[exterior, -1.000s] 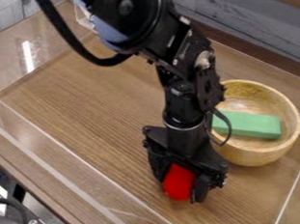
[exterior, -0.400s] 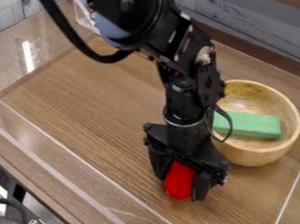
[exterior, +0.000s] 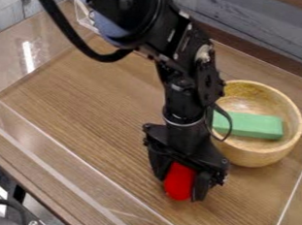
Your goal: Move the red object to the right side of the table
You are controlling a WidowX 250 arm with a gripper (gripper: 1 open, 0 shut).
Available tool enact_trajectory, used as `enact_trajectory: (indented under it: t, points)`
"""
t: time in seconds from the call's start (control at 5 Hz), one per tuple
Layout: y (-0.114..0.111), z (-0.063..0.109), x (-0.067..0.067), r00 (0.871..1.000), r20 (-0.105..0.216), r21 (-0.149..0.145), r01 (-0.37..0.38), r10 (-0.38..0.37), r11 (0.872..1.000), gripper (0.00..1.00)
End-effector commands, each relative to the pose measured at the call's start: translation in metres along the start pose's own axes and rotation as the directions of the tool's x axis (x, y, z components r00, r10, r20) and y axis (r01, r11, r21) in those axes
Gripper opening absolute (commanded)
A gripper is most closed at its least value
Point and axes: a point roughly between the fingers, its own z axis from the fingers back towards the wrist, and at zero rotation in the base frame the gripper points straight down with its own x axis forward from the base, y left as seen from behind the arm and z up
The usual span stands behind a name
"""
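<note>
A black robot arm (exterior: 183, 97) reaches down from the top of the view, over a brown wood-grain desk (exterior: 89, 105) edged by low, clear acrylic walls (exterior: 78, 170). Its upper part looks thick and rounded, with a bluish-grey patch near the top, and a thick black cable (exterior: 66, 26) curves along its left side in the view. At the arm's lower end, the black jaws (exterior: 183, 179) point downward, one on each side of a small red object (exterior: 179, 183). The red object is in the lower middle of the view, near the front acrylic wall, and the jaws hide part of it. The jaws are a little apart, with the red object between them; whether they are clamped on it, or whether it touches the desk, cannot be told. Beside the arm, on the right of the view, sits a round, light wooden bowl (exterior: 259, 152). Inside the bowl lies a green rectangular block (exterior: 254, 127). A thin dark cable loops from the arm in front of the bowl's near edge. Behind the desk stands a pale grey panelled surface (exterior: 269, 33), with a brown wooden strip along the desk's back edge.
</note>
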Motion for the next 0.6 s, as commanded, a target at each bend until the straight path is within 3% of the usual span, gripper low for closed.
enact_trajectory:
  t: [0.0,0.4]
  points:
    - [-0.0018,0.0100,0.0104,0.999,0.044,-0.014,-0.004,0.004,1.000,1.00]
    - [-0.0032,0.0125,0.0103,0.999,0.049,-0.019,-0.001,0.002,1.000,1.00]
